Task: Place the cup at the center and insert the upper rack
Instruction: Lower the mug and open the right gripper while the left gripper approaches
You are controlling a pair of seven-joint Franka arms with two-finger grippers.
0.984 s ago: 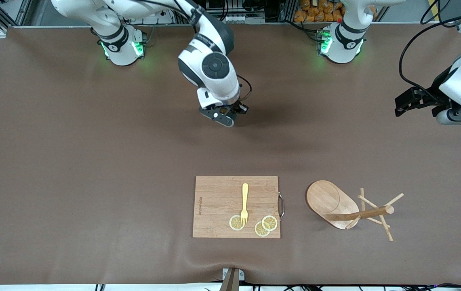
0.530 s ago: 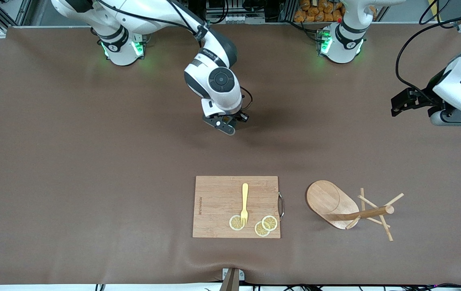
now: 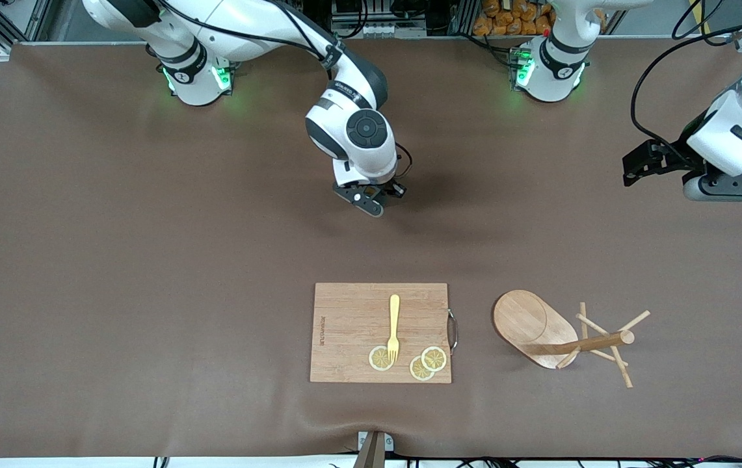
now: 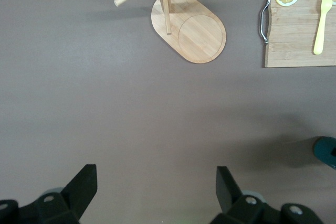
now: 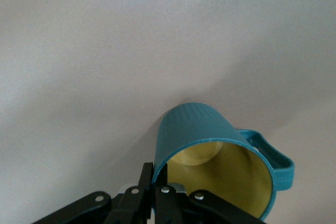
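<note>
My right gripper (image 5: 159,178) is shut on the rim wall of the cup (image 5: 215,145), a teal mug with a yellow inside and a small side handle. The mug hangs tilted, low over bare mat. In the front view the right gripper (image 3: 369,199) is over the table's middle and its hand hides the cup. A sliver of the cup (image 4: 326,152) shows in the left wrist view. The upper rack (image 3: 533,325), a light wooden mug tree with an oval base, sits beside the cutting board, its post slanting toward the left arm's end. My left gripper (image 4: 156,174) stands wide open and empty, high over that end (image 3: 731,190).
A wooden cutting board (image 3: 351,325) with a metal handle lies near the front edge. It carries a yellow fork (image 3: 394,325) and three lemon slices (image 3: 434,358). The rack's thin pegs (image 3: 618,364) stick out over the brown mat.
My right arm has carried the cup a little toward the cutting board. The left arm has drifted slightly toward the table's middle, still open.
</note>
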